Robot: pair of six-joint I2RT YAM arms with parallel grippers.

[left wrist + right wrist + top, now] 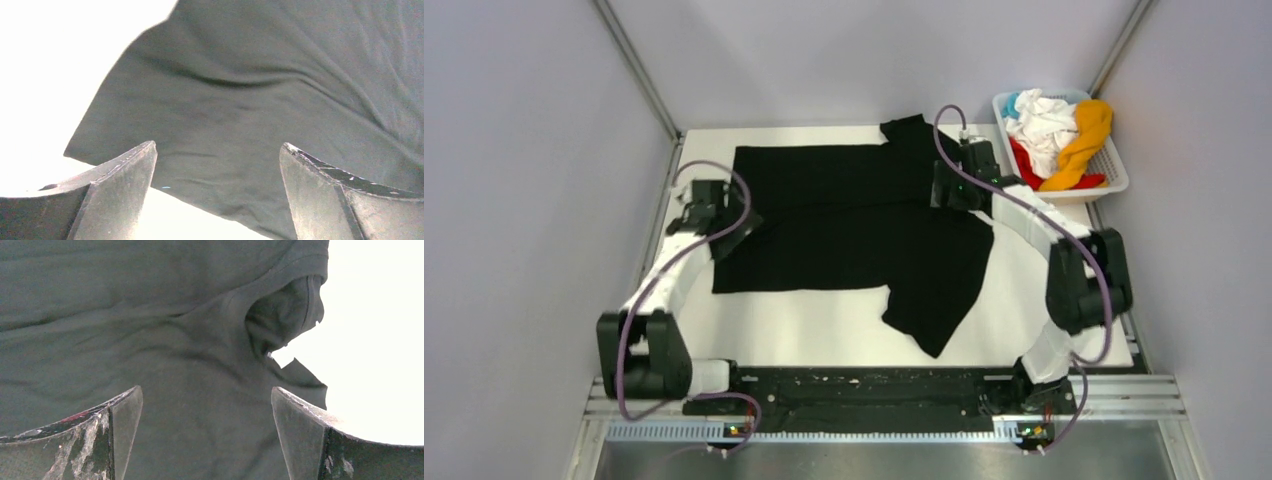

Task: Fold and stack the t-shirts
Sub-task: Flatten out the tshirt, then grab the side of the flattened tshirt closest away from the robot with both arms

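The black t-shirt (pixel 854 220) lies spread on the white table (pixel 824 335), with one sleeve pointing to the near right and one at the far right. My left gripper (pixel 729 222) is open and empty just above the shirt's left edge. In the left wrist view the gripper (pixel 217 145) frames black cloth (pixel 250 75) and its hem. My right gripper (pixel 944 195) is open and empty over the shirt's right part. In the right wrist view the gripper (pixel 206 388) hangs over black cloth (pixel 125 315) beside the neck opening (pixel 285 315).
A white slatted basket (pixel 1114 172) stands at the far right corner. It holds a white shirt (pixel 1044 120), an orange-yellow shirt (pixel 1084 140), a red shirt (pixel 1024 160) and a light blue shirt (pixel 1012 103). Grey walls close in on the left, back and right.
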